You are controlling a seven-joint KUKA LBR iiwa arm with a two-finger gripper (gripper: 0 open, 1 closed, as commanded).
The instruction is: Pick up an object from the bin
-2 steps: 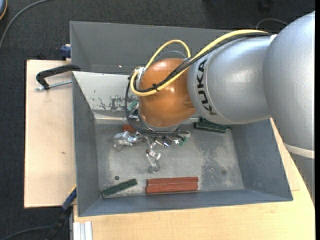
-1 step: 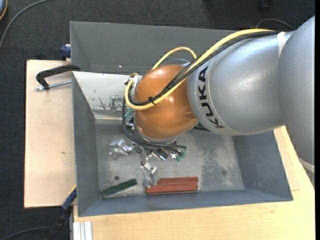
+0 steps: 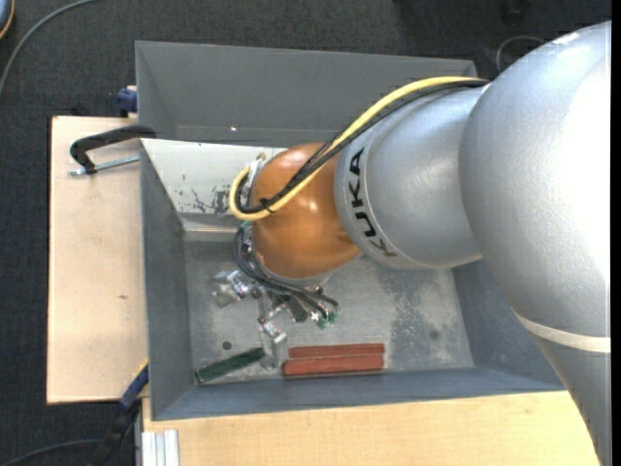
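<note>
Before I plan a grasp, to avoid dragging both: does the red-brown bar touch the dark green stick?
Apart. The camera view shows bare bin floor between the left end of the red-brown bar and the dark green stick.

arm (image 3: 437,192) comes in from 3 o'clock, orange wrist cover (image 3: 296,226) over the middle of the bin (image 3: 291,85). gripper (image 3: 277,320) low near the floor, toward 6 o'clock. red-brown bar (image 3: 333,359) flat along the 6 o'clock wall, dark green stick (image 3: 231,365) just beside its 9 o'clock end.
</note>
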